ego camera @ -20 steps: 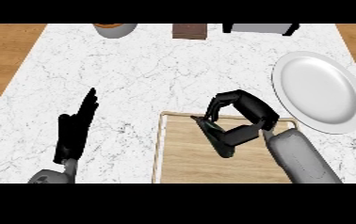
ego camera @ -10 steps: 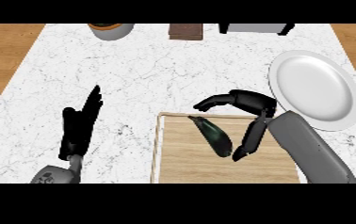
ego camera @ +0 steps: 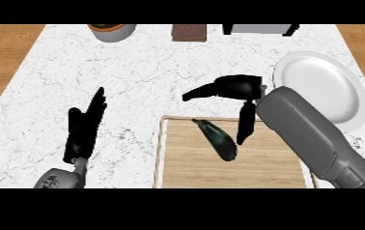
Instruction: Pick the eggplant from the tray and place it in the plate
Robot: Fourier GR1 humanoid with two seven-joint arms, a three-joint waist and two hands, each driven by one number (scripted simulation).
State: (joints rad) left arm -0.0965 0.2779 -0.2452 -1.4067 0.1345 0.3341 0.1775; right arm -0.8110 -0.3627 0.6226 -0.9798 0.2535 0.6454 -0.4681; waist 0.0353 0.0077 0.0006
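Note:
A dark eggplant (ego camera: 217, 139) lies slantwise on the wooden tray (ego camera: 185, 168), near the tray's far edge. My right hand (ego camera: 236, 86) hovers just beyond that edge with its fingers spread. The fingers point left and the thumb hangs down just right of the eggplant, without closing on it. The hand is open and holds nothing. The white plate (ego camera: 321, 86) sits at the right, partly hidden by my right forearm. My left hand (ego camera: 84, 127) rests open on the counter at the left, fingers straight.
Along the counter's far edge stand a grey pot (ego camera: 112, 31), a brown block (ego camera: 189, 32) and a grey appliance (ego camera: 260, 29). White marble counter (ego camera: 143, 74) lies between the tray and these. Wooden floor shows beyond both side edges.
My right hand, curled over the eggplant a second ago, has opened and drawn back toward the tray's far edge. The eggplant now lies uncovered on the tray. The left hand has barely moved.

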